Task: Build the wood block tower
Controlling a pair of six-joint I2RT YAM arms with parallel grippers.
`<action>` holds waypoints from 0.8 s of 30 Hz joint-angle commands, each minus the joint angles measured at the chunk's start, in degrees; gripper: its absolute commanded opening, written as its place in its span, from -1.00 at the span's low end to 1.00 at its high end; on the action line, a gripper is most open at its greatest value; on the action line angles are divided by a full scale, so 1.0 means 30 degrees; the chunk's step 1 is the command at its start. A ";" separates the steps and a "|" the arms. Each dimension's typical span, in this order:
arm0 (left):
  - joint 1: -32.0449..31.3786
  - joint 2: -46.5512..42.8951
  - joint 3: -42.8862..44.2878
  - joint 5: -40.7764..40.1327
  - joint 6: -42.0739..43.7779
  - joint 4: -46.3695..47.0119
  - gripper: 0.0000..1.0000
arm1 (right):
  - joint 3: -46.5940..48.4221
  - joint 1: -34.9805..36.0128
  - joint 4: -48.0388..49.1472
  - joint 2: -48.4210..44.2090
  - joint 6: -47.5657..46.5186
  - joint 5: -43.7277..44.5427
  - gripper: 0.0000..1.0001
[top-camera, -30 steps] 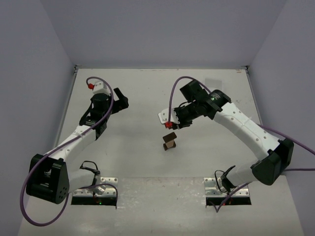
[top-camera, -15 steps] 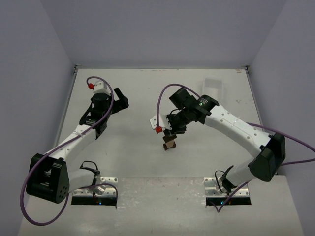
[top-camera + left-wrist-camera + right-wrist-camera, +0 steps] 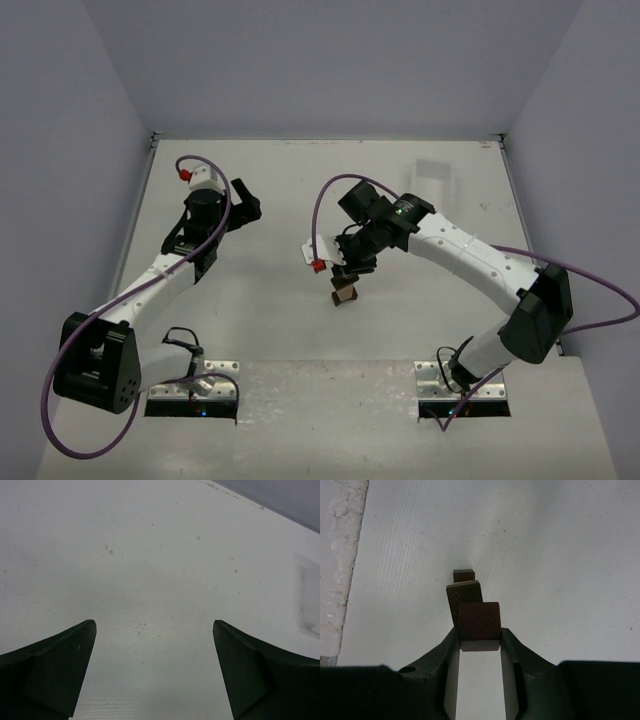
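Note:
The wood block tower (image 3: 345, 291) stands mid-table, a small stack of dark and tan blocks. My right gripper (image 3: 346, 270) hangs just above it, shut on a dark brown block (image 3: 479, 621). In the right wrist view the held block sits between the fingertips (image 3: 453, 636), with the tower's dark top block (image 3: 464, 594) and a further small block (image 3: 464, 574) right beyond it. Whether the held block touches the tower I cannot tell. My left gripper (image 3: 247, 203) is open and empty, far left of the tower; its view (image 3: 154, 670) shows only bare table.
A white plastic tray (image 3: 434, 176) lies at the back right; its edge shows at the right of the left wrist view (image 3: 311, 600). A rough white strip (image 3: 337, 555) runs along the left of the right wrist view. Grey walls enclose the table.
My right arm has come down a little, bringing the held dark block closer to the tower's top. The left arm has not moved.

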 commanded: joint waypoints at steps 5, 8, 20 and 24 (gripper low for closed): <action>0.0011 -0.0178 0.0590 -0.0037 0.0131 0.0497 1.00 | -0.0395 0.0075 -0.0010 0.0227 0.0019 0.0082 -0.40; 0.0011 -0.0178 0.0602 -0.0028 0.0135 0.0526 1.00 | -0.0516 0.0075 0.0098 0.0252 0.0048 0.0095 -0.41; 0.0011 -0.0178 0.0555 0.0046 0.0135 0.0617 1.00 | -0.0884 0.0075 0.0514 0.0396 0.0170 0.0434 -0.36; 0.0020 -0.0178 0.0527 0.0047 0.0155 0.0682 1.00 | -0.0914 0.0055 0.0621 0.0290 0.0303 0.0336 -0.32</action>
